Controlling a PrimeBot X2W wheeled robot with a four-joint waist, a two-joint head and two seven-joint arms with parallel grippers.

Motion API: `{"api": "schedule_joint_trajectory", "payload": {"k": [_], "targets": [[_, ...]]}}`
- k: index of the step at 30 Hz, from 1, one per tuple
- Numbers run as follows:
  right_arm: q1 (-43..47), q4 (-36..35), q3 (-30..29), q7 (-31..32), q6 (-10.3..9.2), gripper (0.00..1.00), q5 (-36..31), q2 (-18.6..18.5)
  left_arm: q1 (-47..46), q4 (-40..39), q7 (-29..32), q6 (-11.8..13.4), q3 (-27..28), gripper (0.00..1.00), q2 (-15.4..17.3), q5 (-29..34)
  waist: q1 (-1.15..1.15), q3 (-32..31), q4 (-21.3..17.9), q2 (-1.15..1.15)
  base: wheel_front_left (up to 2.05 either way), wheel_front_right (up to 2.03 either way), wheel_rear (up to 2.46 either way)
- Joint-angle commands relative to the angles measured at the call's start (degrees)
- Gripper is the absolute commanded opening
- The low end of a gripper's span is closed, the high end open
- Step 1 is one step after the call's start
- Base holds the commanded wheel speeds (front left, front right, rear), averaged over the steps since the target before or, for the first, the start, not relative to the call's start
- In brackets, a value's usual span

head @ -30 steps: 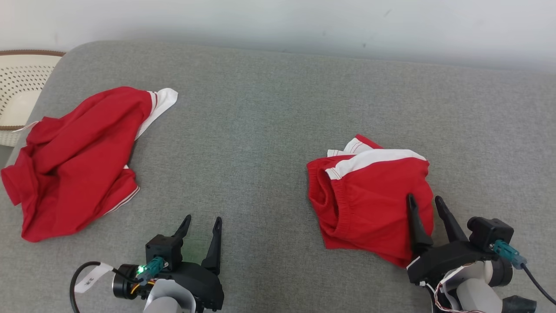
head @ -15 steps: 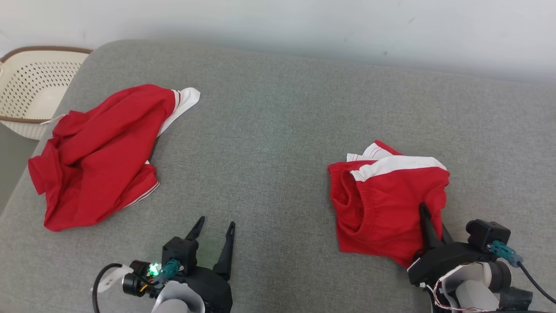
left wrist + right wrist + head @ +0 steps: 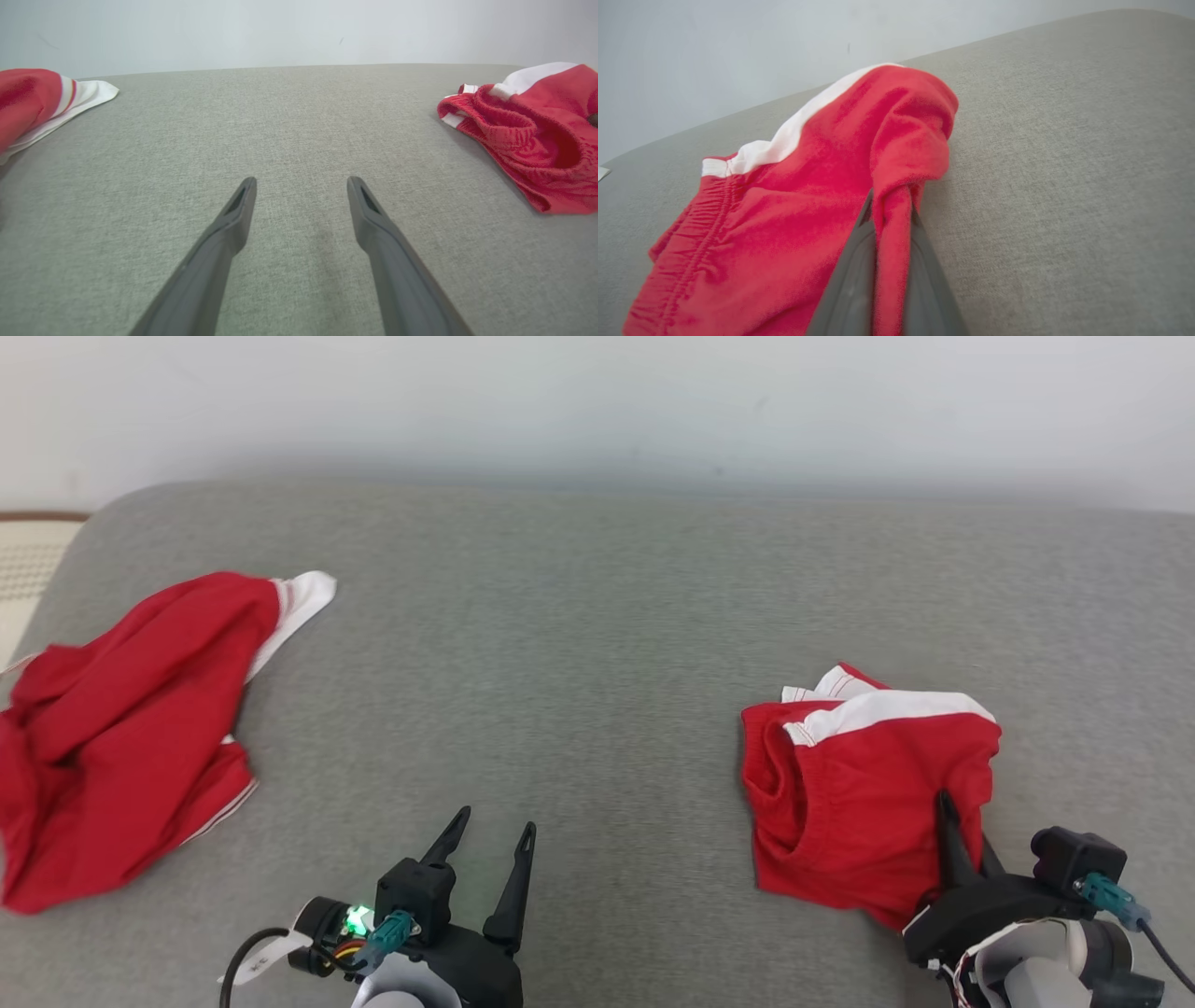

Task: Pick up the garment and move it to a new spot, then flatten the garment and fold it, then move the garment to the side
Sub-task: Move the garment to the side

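Right fingers (image 3: pixel 847 289) together now on red shorts (image 3: pixel 859 793)

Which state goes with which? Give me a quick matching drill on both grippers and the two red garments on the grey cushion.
Things:
1. left gripper
2. right gripper
3. red shorts
4. left-hand red garment

States:
A. crumpled at the left end of the cushion, nothing touching it
B. pinched by a fold at its near right edge
C. open, over bare cushion
D. shut on fabric

Pairs: 1-C, 2-D, 3-B, 4-A
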Motion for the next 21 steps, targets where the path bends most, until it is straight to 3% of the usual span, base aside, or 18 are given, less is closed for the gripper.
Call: {"api": "schedule_joint_trajectory", "payload": {"k": [1,12,21], "targets": [[1.3,0.4,0.3,0.0,0.02,0.0,-0.2,0.1,0.7,-0.8,-0.1,0.2,-0.2,1.0,0.1,0.6,0.0,-1.0,-5.0,0.01,0.0,0.0,0.0],[1.7,0.3,3.0,0.0,0.02,0.0,0.3,1.6,0.1,-4.3,-0.1,0.2,-0.9,1.0,0.1,1.4,0.0,-0.1,-14.1,0.01,0.0,0.0,0.0],[1.9,-0.4,3.8,0.0,0.02,0.0,0.0,1.5,-0.2,-5.9,-0.1,-0.1,-1.2,1.0,0.1,1.1,0.0,1.1,-16.5,0.01,0.0,0.0,0.0]]}}
